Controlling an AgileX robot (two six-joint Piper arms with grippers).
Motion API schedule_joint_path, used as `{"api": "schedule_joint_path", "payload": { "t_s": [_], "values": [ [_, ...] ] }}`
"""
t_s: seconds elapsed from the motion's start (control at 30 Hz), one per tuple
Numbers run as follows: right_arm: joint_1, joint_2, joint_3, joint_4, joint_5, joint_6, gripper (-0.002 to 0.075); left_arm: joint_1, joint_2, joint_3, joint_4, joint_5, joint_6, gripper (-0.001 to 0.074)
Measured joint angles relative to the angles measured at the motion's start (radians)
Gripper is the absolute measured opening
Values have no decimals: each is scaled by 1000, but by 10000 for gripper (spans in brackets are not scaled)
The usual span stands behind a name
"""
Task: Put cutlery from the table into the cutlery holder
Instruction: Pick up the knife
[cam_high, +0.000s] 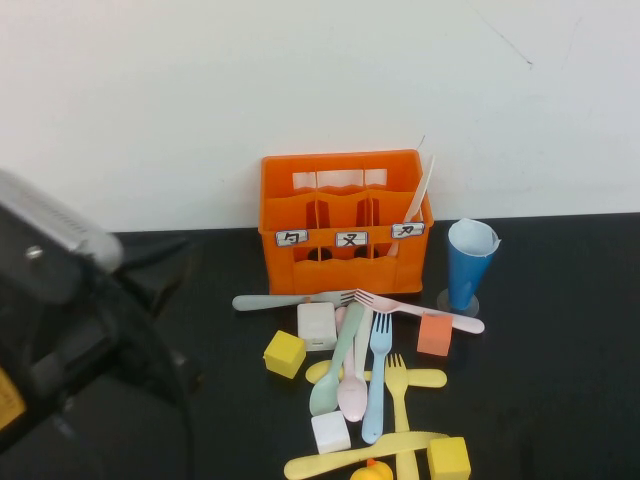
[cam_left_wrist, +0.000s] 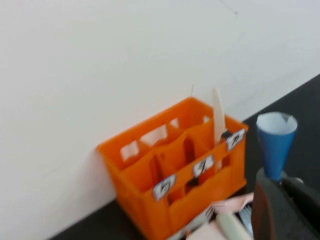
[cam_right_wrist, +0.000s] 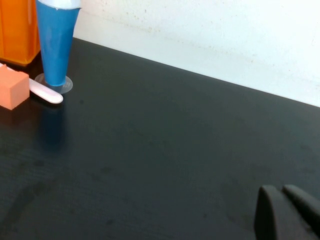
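So, biggest first: the black bench (cam_high: 560, 330) is seen stretching across the whole view, backed by a white wall (cam_high: 200, 90). A big blurry chunk of the left arm (cam_high: 60, 330) is moving over the bench's left side.

The orange cutlery holder (cam_high: 345, 220) is set at the back of the bench, against the wall, with three small labels across its front. One white knife (cam_high: 424, 190) is already stood upright in its right-hand compartment, leaning a bit to the right. A blue conical cup (cam_high: 468, 262) is placed just right of the holder.

The rest of the cutlery (cam_high: 365, 365) is piled flat on the bench in front of the holder: forks, spoons and knives in mint, pink, light blue and yellow, crossed over each other. Yellow, white and orange cubes are scattered through the pile, with a yellow duck at the near edge.

The left end effector (cam_left_wrist: 280, 200) is raised to the left of the holder, clenched, nothing gripped. The right end effector (cam_right_wrist: 285, 205) is clenched too, empty, raised over bare bench well right of the cup.
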Motion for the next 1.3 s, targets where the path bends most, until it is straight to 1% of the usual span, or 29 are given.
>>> {"api": "schedule_joint_path", "payload": {
  "t_s": [0.23,0.37,0.47,0.57,0.67,0.87,1.0,1.13,1.3],
  "values": [
    [0,0,0,0,0,0,-3,0,-125,18,-37,258,-6,0],
    [0,0,0,0,0,1,-3,0,-137,18,-126,396,-6,0],
    [0,0,0,0,0,1,-3,0,-107,18,-193,464,1,0],
    [0,0,0,0,0,1,-3,0,-43,18,-242,483,39,0],
    [0,0,0,0,0,1,-3,0,51,-7,-310,519,118,0],
    [0,0,0,0,0,1,-3,0,290,-166,-437,579,303,0],
    [0,0,0,0,0,1,-3,0,414,-241,-463,573,360,0],
    [0,0,0,0,0,2,-3,0,455,-249,-494,542,391,0],
    [0,0,0,0,0,4,-3,0,389,-222,-541,482,403,0]
  ]
}}
